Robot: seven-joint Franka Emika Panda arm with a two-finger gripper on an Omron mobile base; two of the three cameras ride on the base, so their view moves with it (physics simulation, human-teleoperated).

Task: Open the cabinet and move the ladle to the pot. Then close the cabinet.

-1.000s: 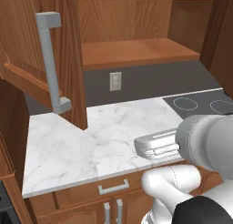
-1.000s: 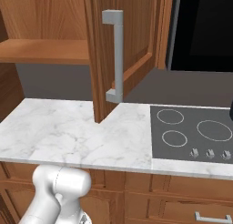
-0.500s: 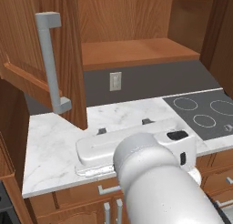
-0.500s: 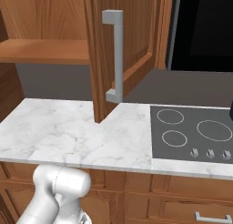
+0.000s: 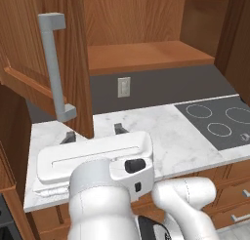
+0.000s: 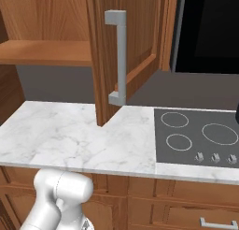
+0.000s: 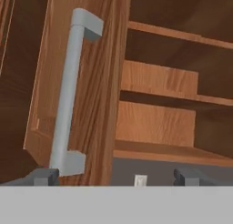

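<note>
Two-finger gripper [image 7: 113,176]: jaws spread wide, holding nothing | brown wood wall cabinet [image 7: 154,95]: doors swung open, ahead and above | long grey bar handle [image 7: 68,95]: vertical, above left fingertip [image 7: 43,176]

- The left base view looks from behind the arm, on its left, forward and down over the marble tabletop [image 5: 185,136] — the open cabinet [image 5: 141,53] at 12 o'clock, the cooktop [image 5: 219,124] at 3 o'clock.
- The right base view looks from behind on the right, also forward and down; the cooktop lies at 4 o'clock, a swung-out cabinet door [image 6: 130,46] at 12 o'clock.
- Both share tabletop, cooktop, grey back wall and cabinet shelf.
- The hand view sits close, tilted up at a door's grey bar handle [image 7: 68,95] and the shelves — the tool [image 7: 116,176] with tips wide apart at 6 o'clock.
</note>
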